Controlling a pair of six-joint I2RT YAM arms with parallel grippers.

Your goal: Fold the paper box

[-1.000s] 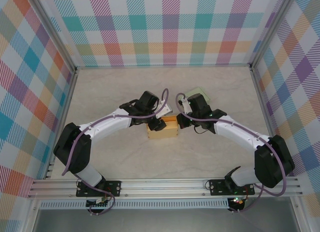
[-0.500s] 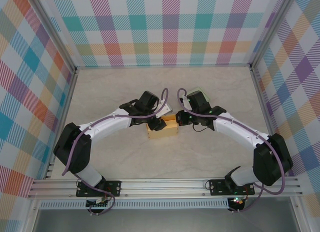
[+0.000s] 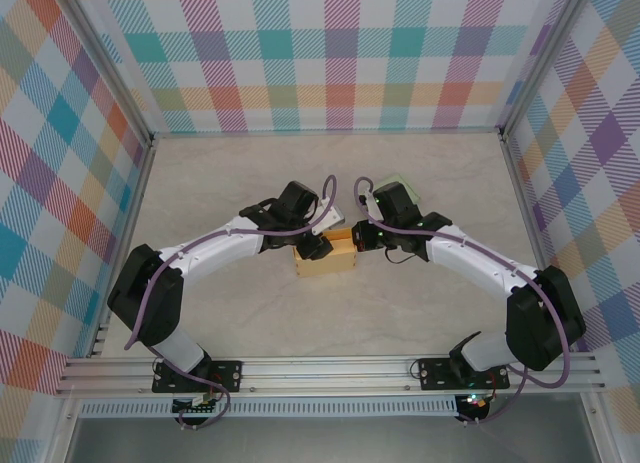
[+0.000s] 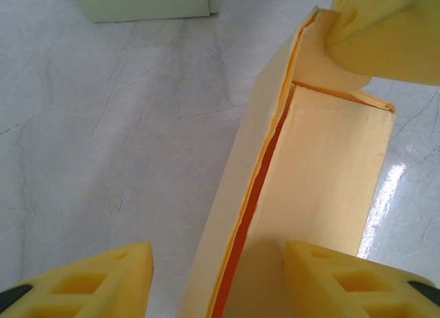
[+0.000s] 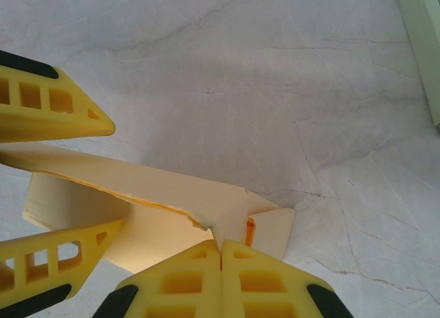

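The paper box (image 3: 325, 258) stands in the middle of the table (image 3: 230, 178), with the left gripper (image 3: 317, 248) at its left end, one finger on each side of the rear wall, the right gripper (image 3: 361, 239) against its right end, and a flat sheet (image 3: 402, 187) lying behind that gripper.

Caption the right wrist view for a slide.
Shut right gripper at the box corner; open left gripper straddles its wall.

The left gripper (image 4: 216, 257), fingers apart, straddles a side wall of the paper box (image 4: 330, 180) without touching it.
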